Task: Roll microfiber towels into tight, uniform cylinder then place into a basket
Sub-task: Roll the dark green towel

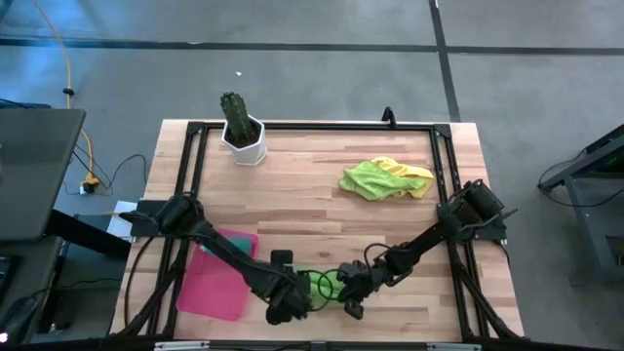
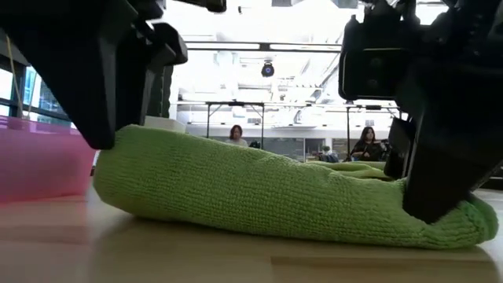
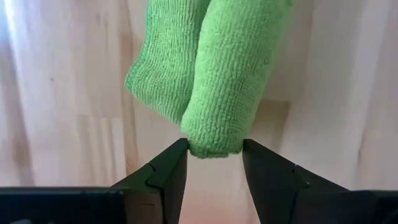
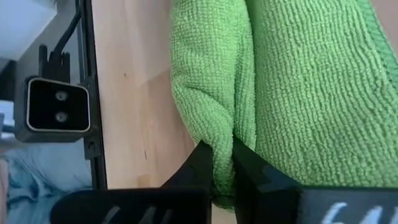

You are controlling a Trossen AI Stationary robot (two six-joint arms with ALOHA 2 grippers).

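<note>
We see the flat, shallow pink-red rectangular basket [image 1: 216, 276] lying on the pale wooden table [image 1: 312, 185] at its near left; something teal shows inside it, and the left arm crosses above part of it. The white faceted pot with a dark green cactus [image 1: 243, 130] stands at the far left of the table.

The green looped-pile microfiber towel [image 2: 291, 196] lies at the near edge of the table, just right of the basket, rolled into a soft, slightly flattened cylinder. In the high view both arms cover most of it, so only small green patches show there [image 1: 327, 284]. The left gripper [image 3: 214, 171] sits at the roll's left end with its dark fingers parted; the end of the roll lies between the tips, and we cannot tell whether they press it or merely flank it. The right gripper [image 4: 222, 171] is closed, pinching a fold of the same towel at its right end.

At the far right of the table, well apart from the grippers, a loose crumpled heap holds a lime green towel [image 1: 370, 179] with a yellow towel [image 1: 414, 175] beneath and beside it; how they overlap is hard to make out. In the low view, people sit far off in the room behind, small and blurred.
</note>
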